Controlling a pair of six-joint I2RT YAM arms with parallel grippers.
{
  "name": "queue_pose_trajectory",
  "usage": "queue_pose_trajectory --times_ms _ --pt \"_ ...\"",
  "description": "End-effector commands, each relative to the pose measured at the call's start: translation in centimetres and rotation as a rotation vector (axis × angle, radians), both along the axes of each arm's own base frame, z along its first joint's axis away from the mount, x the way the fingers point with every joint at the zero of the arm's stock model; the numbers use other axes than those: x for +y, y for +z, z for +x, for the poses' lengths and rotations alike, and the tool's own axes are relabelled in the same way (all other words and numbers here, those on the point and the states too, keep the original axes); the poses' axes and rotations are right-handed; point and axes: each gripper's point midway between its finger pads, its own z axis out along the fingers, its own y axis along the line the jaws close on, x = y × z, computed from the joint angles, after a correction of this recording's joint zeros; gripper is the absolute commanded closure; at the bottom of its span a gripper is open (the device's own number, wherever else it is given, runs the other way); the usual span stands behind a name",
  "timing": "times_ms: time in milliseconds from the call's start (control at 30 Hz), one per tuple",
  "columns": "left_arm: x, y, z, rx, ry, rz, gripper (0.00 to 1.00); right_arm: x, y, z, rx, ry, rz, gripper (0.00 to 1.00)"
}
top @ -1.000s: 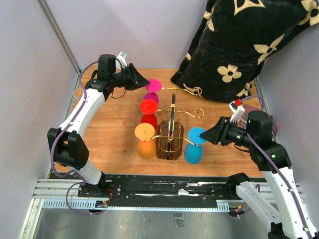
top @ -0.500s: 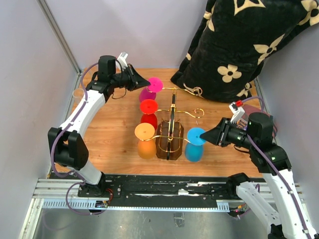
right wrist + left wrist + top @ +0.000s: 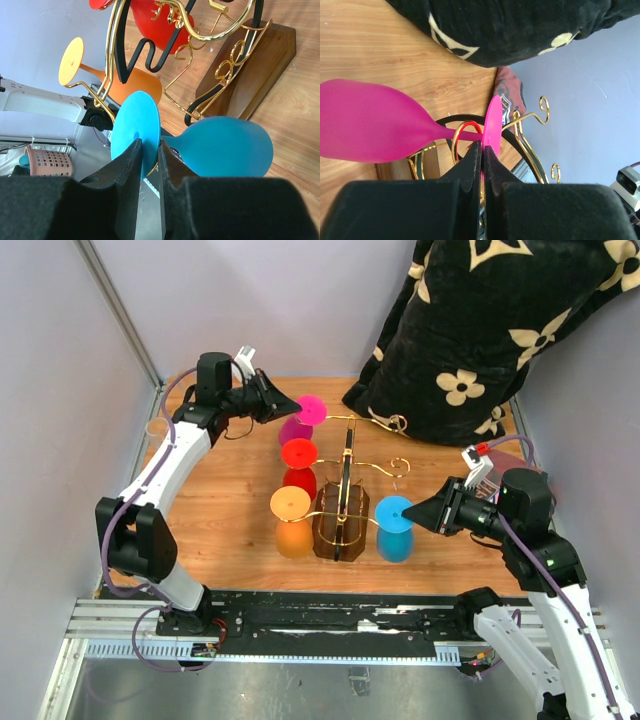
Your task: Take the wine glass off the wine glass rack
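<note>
Four plastic wine glasses sit around the gold wire wine glass rack (image 3: pixel 346 472), which stands on its dark brown base at the middle of the wooden table (image 3: pixel 225 495). Taking the rack as the centre of the top view, the magenta wine glass (image 3: pixel 297 429) is at 11 o'clock, the red wine glass (image 3: pixel 298 478) at 9 to 10 o'clock, the orange wine glass (image 3: pixel 294 538) at 8 o'clock and the blue wine glass (image 3: pixel 395 544) at 4 o'clock. All four hang or stand bowl down with the round foot uppermost.

The left gripper (image 3: pixel 482 150) reaches in from 10 o'clock and is clenched on the rim of the magenta glass's foot. In its wrist view both black fingers press flat against the thin pink disc, and the stem runs off toward the bowl at 9 o'clock. A gold scroll arm curls just behind that foot.

The right gripper (image 3: pixel 149 156) comes in from 3 o'clock and has the blue glass's foot between its part-open fingers, so it is not yet grasping that glass. The blue bowl is low, just beside the rack's base. I cannot tell whether its stem sits in a scroll arm.

A black blanket (image 3: pixel 490 330) with cream flowers is heaped at 1 o'clock, touching the far tip of the rack.
</note>
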Motion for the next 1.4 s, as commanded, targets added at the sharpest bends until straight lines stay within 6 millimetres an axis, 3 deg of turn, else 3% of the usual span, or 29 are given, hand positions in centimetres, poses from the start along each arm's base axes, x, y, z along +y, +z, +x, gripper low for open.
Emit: queue_pose_trajectory --times_ms 0,100,233,433,600,900,1133,1367 --pt "1.3 3.2 -0.1 -0.106 0.051 0.039 1.00 -0.2 -0.6 0.1 0.007 -0.017 -0.002 0.81" --pt "2.3 2.9 0.8 -0.101 0.087 0.063 0.99 -0.3 -0.6 0.0 0.004 -0.017 -0.002 0.81" --pt "3.4 3.4 0.5 -0.125 0.111 0.074 0.99 -0.3 -0.8 -0.1 0.011 -0.014 -0.002 0.80" --pt "2.5 3.6 -1.4 -0.098 0.030 0.024 1.00 -0.4 -1.0 -0.3 0.013 -0.025 -0.004 0.81" --pt "1.2 3.4 -2.7 -0.050 -0.052 -0.070 1.00 -0.2 -0.9 -0.2 0.015 -0.022 0.014 0.97" --pt "2.4 2.1 -2.4 -0.044 0.000 0.041 1.00 -0.3 -1.1 -0.1 0.016 -0.026 0.011 0.99" --pt "1.0 3.3 -2.6 -0.051 -0.061 -0.086 0.99 -0.3 -1.2 0.0 0.016 -0.032 0.008 0.99" --pt "-2.1 3.5 -1.4 -0.029 -0.140 -0.209 0.99 -0.4 -1.1 0.0 0.019 -0.039 0.016 0.99"
